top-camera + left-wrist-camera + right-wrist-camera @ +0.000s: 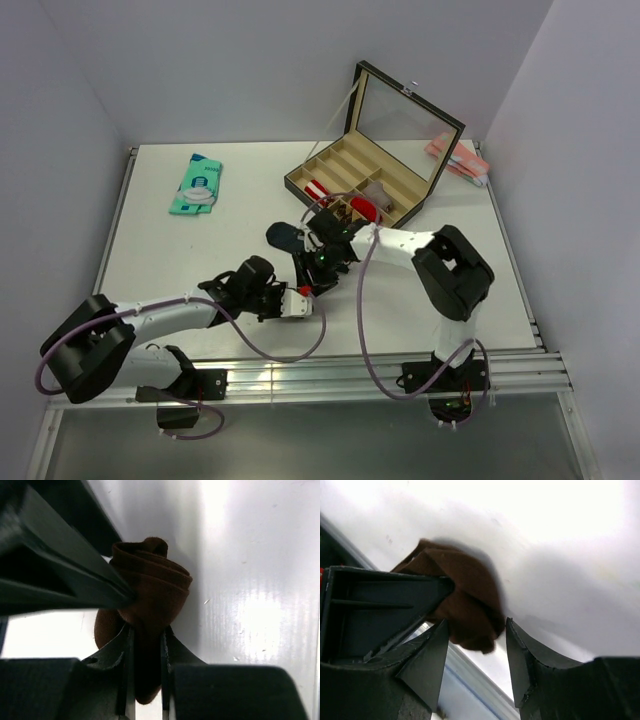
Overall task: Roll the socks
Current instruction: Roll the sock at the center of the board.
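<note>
Both arms meet mid-bench (pixel 180 260), a little toward the near edge. There's open white surface to their left, and more to the right between the right arm and the side rail. At the back, the open box (pixel 345 162) stands just behind the right arm's wrist, lid up, so room is tight there. The teal packet (pixel 197 184) lies well apart at far left. A navy sock (pixel 285 238) lies flat just beside the meeting pincers, on their far-left side.

Down at the left wrist, the left pincer (pixel 146 630) is clenched on the brown sock (pixel 152 587), with both fingers pressed into its lower part. Above them the fabric bunches into a stubby roll, layered folds showing at the top, held just off the bench.

Over to the right wrist, the right pincer (pixel 476 625) is spread wide. The brown sock (pixel 465 600) hangs with its lower end in the gap, unsqueezed. One right finger touches the roll's side.
</note>
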Tool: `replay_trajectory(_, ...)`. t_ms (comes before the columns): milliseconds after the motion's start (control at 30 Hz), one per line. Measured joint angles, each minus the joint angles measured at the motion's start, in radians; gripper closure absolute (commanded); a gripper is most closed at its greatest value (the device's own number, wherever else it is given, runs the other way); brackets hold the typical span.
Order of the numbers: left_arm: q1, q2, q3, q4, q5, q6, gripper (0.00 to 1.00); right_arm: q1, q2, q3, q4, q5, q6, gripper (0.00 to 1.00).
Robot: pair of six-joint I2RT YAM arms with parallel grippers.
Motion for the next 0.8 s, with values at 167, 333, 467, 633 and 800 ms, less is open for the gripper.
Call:
replay_trajectory(167,0.027,0.034,0.053,-0.077,0.075,0.001,1.00,-0.027,-0.181,-0.156,0.101,0.164,0.099,0.44)
replay_trajectory(333,0.090,0.103,0.130,-0.171,0.172,0.010,1.00,-0.072,-0.425,-0.349,0.183,0.338,0.211,0.44)
replay_trajectory(467,0.130,0.177,0.207,-0.256,0.243,0.030,1.00,-0.073,-0.636,-0.482,0.234,0.474,0.276,0.44)
replay_trajectory(633,0.183,0.296,0.330,-0.399,0.333,0.064,1.00,-0.032,-0.912,-0.637,0.274,0.600,0.310,0.44)
replay_trajectory(800,0.220,0.418,0.455,-0.546,0.409,0.100,1.00,0.152,-1.042,-0.669,0.300,0.757,0.297,0.43)
